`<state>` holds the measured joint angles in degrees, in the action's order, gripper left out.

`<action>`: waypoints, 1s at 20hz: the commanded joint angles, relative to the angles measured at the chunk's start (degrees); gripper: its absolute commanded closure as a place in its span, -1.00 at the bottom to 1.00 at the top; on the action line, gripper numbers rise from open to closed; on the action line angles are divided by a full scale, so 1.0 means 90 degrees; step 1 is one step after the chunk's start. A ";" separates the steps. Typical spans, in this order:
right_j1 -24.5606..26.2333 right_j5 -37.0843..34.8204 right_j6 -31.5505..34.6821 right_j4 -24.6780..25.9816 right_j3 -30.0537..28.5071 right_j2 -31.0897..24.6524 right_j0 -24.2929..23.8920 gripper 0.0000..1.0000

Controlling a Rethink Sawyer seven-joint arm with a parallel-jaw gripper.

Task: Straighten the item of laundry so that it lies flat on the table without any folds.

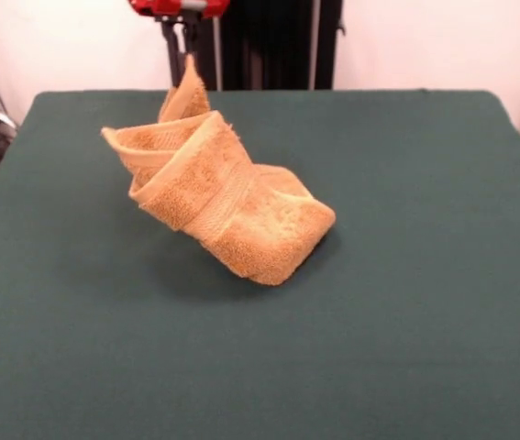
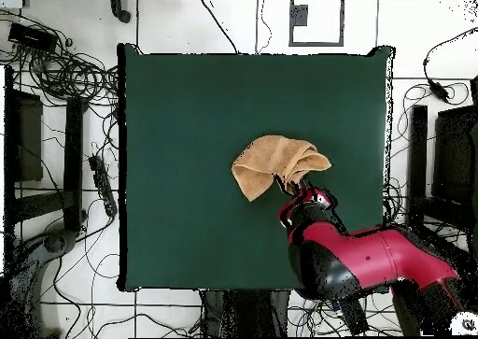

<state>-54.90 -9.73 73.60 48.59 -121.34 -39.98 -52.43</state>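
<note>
Towel hoisted by one corner over the green tabletop (image 1: 406,348).

The orange-tan terry towel (image 1: 232,206) sits mid-tabletop, twisted and folded, its far corner pinched up in the pincer (image 1: 186,50). It looks soft, light and limp; a free corner seems the best place to take hold.

The red and black arm (image 2: 373,261) is being extended from the overhead frame's lower right toward centre; the gripper (image 1: 186,55) is being held closed at the front frame's top.
</note>
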 commanded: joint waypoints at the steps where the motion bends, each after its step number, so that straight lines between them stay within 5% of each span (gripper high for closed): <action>1: -0.0011 -0.0329 -0.0085 0.0058 -0.0439 -0.0688 0.0361 1.00; 6: -0.0153 -0.0508 -0.0159 -0.0232 -0.0536 -0.0948 0.0217 1.00; 20: -0.0932 -0.1309 -0.0704 -0.1840 -0.0970 -0.2879 -0.0861 1.00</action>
<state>-60.20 -13.48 73.60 37.14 -126.03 -54.87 -60.16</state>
